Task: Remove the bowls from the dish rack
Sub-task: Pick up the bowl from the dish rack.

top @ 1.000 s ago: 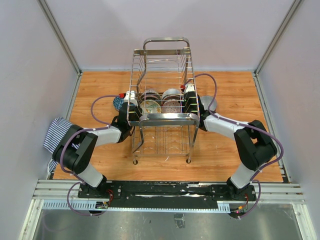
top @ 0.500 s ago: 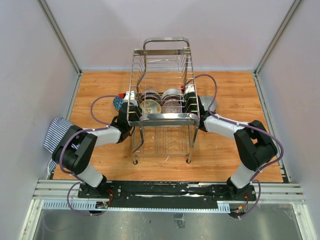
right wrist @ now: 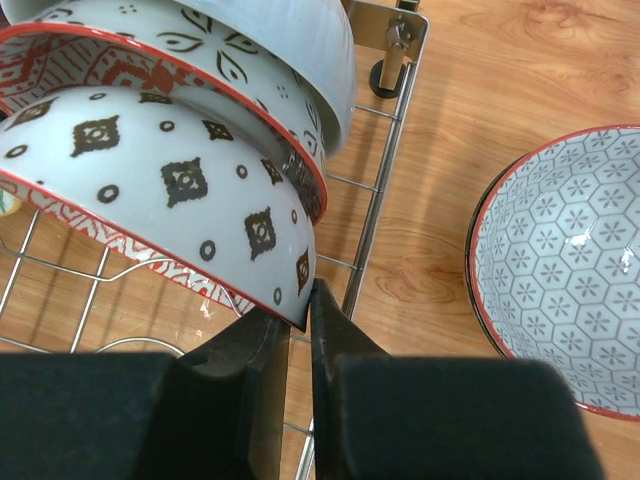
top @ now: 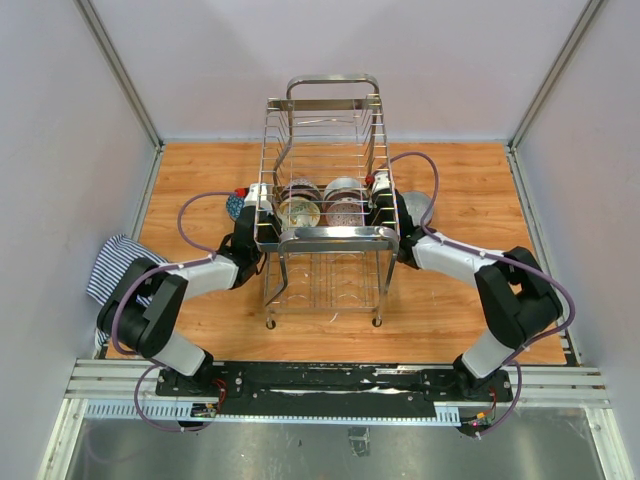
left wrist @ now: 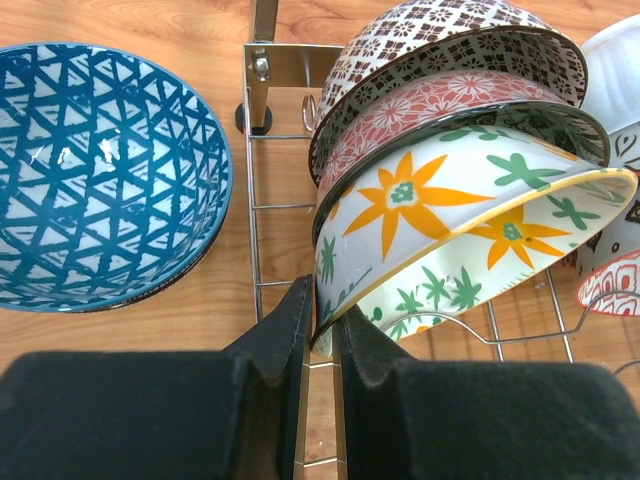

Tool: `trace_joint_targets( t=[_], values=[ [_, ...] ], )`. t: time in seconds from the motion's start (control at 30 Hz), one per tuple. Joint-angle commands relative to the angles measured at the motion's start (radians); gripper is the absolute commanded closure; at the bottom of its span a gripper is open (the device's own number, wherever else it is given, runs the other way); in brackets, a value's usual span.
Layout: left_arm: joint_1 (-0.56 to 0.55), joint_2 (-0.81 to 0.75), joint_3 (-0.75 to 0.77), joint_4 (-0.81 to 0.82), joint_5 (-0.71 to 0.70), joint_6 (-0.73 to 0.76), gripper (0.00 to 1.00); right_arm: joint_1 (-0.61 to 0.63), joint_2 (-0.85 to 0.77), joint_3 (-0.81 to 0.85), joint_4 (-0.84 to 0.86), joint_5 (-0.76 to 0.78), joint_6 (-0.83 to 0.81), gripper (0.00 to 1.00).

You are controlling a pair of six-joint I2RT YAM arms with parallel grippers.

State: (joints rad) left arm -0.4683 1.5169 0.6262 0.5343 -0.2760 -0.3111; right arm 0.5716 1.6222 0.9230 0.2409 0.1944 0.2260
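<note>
Two grips at once, one per arm, both inside the chrome wire dish rack (top: 325, 130) on the wooden table (left wrist: 120, 330).

For the left claw (left wrist: 322, 320): fingers almost together, pinched on the lower rim of a white ceramic bowl painted with orange flowers and green leaves (left wrist: 470, 220), tilted on edge just ahead of the fingertips. Stacked close behind it, farther from the claw, a pink-red floral patterned bowl (left wrist: 440, 105) and then a dark brown bowl with white geometric print (left wrist: 450, 30). Off to the left of this claw, outside the rack wires, a round blue bowl with a white triangle pattern (left wrist: 95, 170), upright on the table.

For the right claw (right wrist: 308, 300): likewise narrowed to a thin gap, nipping the bottom edge of a white bowl with dark diamond motifs and a red rim (right wrist: 170, 190). Beyond it, a plain pale grey-blue bowl (right wrist: 300, 40) leaning the same way. To the right of this claw, past the rack's edge wire, a red-rimmed bowl lined with grey hexagons (right wrist: 560, 270), resting on the table.
</note>
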Motion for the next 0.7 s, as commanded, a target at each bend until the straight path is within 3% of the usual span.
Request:
trace_joint_targets(
  t=[0.0, 0.67],
  values=[
    [-0.007, -0.061, 0.003, 0.078, 0.006, -0.021, 0.99, 0.016, -0.081, -0.004, 0.054, 0.019, 0.038, 0.99],
    [-0.013, -0.027, 0.004, 0.165, 0.002, 0.008, 1.00, 0.016, -0.067, -0.041, 0.175, 0.033, 0.030, 0.99]
  ],
)
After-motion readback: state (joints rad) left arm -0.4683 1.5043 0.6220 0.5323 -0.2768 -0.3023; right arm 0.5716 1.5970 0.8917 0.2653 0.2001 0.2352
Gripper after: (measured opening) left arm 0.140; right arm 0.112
